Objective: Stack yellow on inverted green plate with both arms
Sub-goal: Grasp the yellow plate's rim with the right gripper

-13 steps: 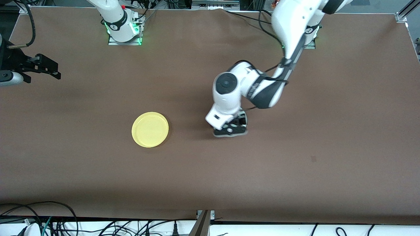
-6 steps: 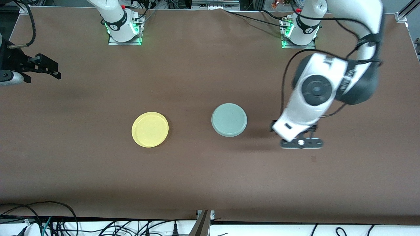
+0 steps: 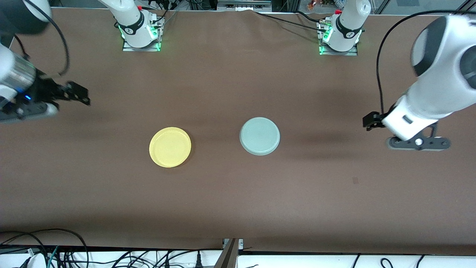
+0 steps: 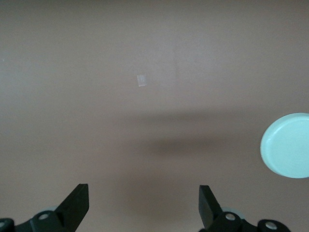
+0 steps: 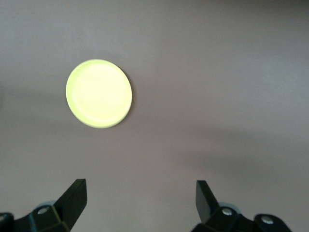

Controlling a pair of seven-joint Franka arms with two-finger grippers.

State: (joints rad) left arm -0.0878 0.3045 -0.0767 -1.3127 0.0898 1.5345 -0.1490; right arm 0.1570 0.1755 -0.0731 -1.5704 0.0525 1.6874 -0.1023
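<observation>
You see the green plate [image 3: 259,136] upside down on the table [image 3: 238,193], yellow plate [image 3: 170,146] well apart; left gripper [image 4: 144,208] and right gripper [image 5: 140,203] both spread open, empty, above bare table

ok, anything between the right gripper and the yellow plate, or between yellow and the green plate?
Nothing visible. The right gripper is open over bare table toward the right arm's end; only bare table separates it from the yellow plate. The green plate lies inverted beside yellow, bare table between them. The left gripper is open, off toward the left arm's end.
</observation>
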